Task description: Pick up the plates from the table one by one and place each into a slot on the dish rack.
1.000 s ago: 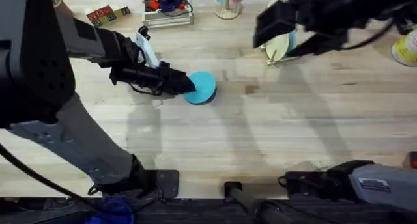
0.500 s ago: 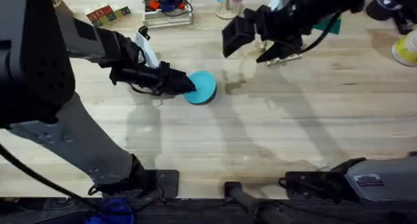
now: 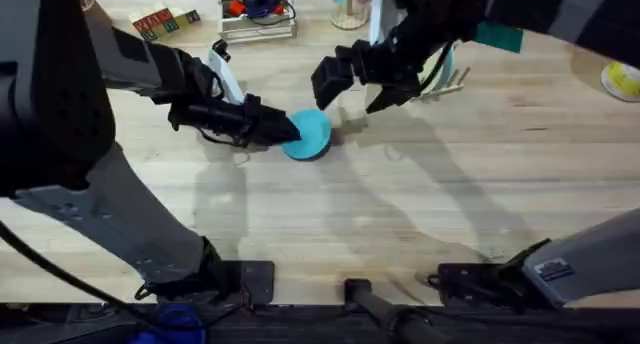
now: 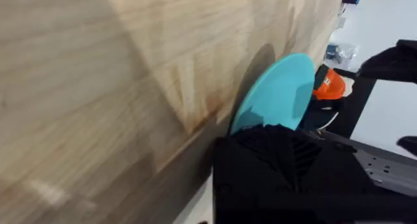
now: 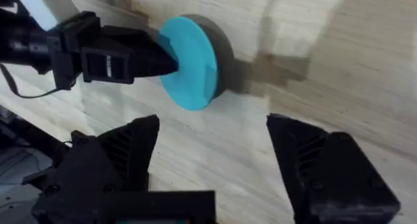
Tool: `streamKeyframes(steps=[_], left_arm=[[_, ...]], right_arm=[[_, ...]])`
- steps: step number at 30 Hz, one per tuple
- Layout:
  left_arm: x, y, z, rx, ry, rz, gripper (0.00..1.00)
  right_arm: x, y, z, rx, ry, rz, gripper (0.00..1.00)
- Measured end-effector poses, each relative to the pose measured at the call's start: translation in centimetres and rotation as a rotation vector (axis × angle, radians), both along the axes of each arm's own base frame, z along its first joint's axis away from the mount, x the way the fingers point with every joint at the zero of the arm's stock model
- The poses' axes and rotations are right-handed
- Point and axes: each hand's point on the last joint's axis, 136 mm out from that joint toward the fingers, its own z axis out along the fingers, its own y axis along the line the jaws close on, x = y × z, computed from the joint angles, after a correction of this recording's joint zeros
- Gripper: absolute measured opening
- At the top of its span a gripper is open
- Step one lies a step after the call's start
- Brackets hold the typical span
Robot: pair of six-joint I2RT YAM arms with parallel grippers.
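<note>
Your left gripper (image 3: 283, 131) grasps the turquoise plate (image 3: 310, 134), tilted up off the table (image 3: 450, 204), face toward the right arm. Your right gripper (image 5: 212, 162) hangs spread wide (nothing in it).

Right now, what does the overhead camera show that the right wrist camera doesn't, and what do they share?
Overhead alone: the dish rack at the table's far side, already holding a pale plate, plus toy blocks and a wire basket. Both: the right gripper wide open, above the table, short of the plate, and the left gripper clamped on the tilted blue plate over the table.
</note>
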Motion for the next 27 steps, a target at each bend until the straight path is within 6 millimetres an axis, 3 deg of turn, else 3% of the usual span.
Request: streamKeyframes(steps=[20,27], left_arm=[[0.0,0.0,0.0,0.0,0.0,0.0,0.041],[0.0,0.0,0.0,0.0,-0.001,0.0,0.041]], right_arm=[[1.0,3.0,-5.1,0.053,0.099,0.013,0.994],[1.6,4.0,-5.7,0.095,0.101,0.014,0.994]])
